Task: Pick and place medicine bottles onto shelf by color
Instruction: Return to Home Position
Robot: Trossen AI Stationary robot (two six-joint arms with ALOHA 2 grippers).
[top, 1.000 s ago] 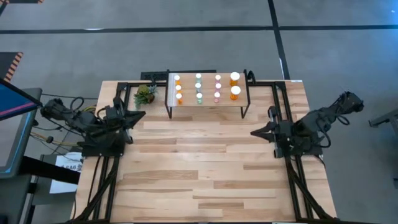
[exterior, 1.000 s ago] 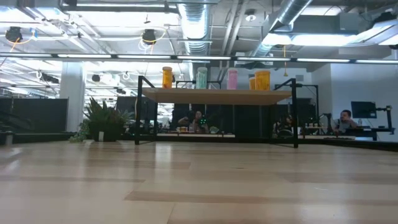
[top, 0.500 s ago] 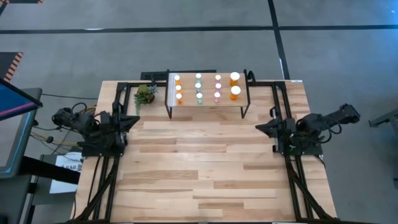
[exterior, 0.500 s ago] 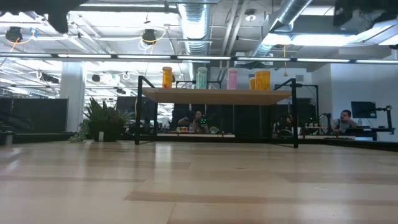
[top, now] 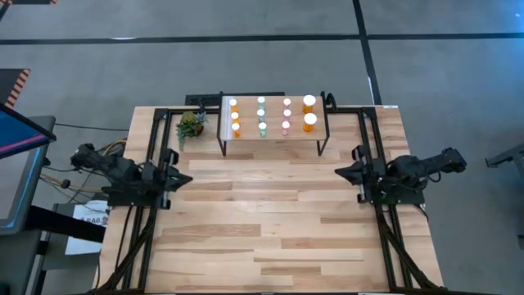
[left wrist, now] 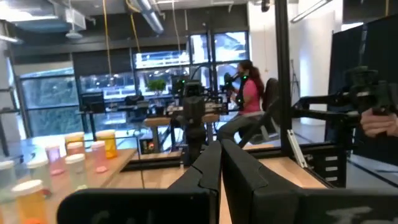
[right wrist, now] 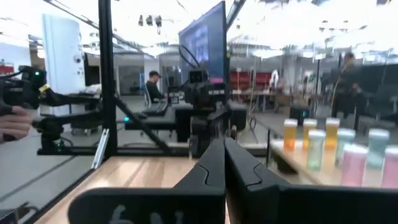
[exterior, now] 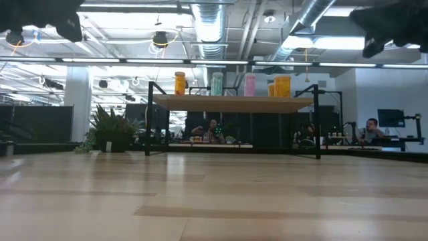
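Observation:
The medicine bottles [top: 262,115] stand upright on their bases in rows on the shelf [top: 274,135] at the table's far middle: orange at the left [top: 233,105], then teal [top: 261,102], pink [top: 286,104], and two larger orange ones [top: 309,102] at the right. They also show in the low view [exterior: 217,83], the left wrist view [left wrist: 74,158] and the right wrist view [right wrist: 339,149]. My left gripper [top: 187,179] is shut and empty at the table's left edge. My right gripper [top: 340,173] is shut and empty at the right edge.
A small potted plant [top: 191,124] stands left of the shelf. Black frame rails [top: 164,131] run along the table's left, right and far edges. People show in the room behind in the low view [exterior: 370,130] and the left wrist view [left wrist: 249,93].
My left gripper has swung toward the table's near edge and drawn back along the left edge. My right gripper has come down a little at the right edge. Both stay shut. The bottles have not moved.

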